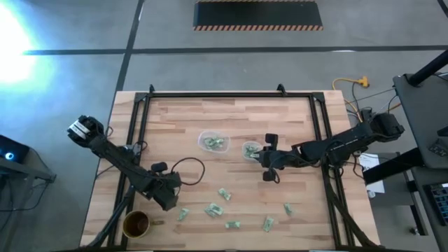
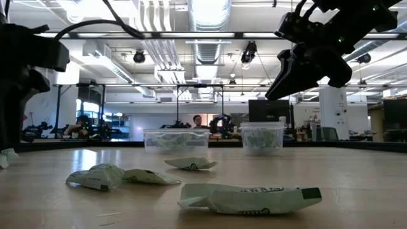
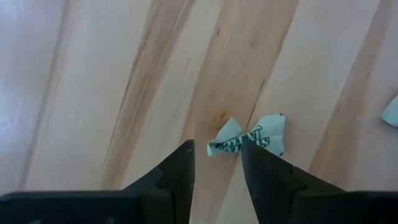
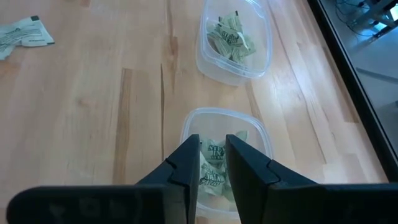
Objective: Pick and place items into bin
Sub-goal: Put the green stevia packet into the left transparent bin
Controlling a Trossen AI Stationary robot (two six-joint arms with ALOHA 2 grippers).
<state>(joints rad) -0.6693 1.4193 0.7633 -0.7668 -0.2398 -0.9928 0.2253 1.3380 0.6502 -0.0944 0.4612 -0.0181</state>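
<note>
Several small pale green and white wrapped items lie loose on the near half of the wooden table (image 1: pixel 231 112), such as one (image 1: pixel 224 193) and another (image 1: pixel 268 223). Two clear bins (image 1: pixel 213 143) (image 1: pixel 252 150) at mid-table hold more items. My left gripper (image 3: pixel 217 149) is open, low over the table near its front left, with one item (image 3: pixel 249 140) just past its fingertips; whether they touch it I cannot tell. My right gripper (image 4: pixel 213 146) hangs above the right-hand bin (image 4: pixel 224 124), narrowly open, with nothing seen between its fingers.
A round brown cup (image 1: pixel 136 224) stands at the near left corner, close to my left arm. A black frame (image 1: pixel 140 105) runs along the table's left, far and right sides. In the low view, items (image 2: pixel 248 198) (image 2: pixel 95 177) lie in the foreground before the bins (image 2: pixel 176 140).
</note>
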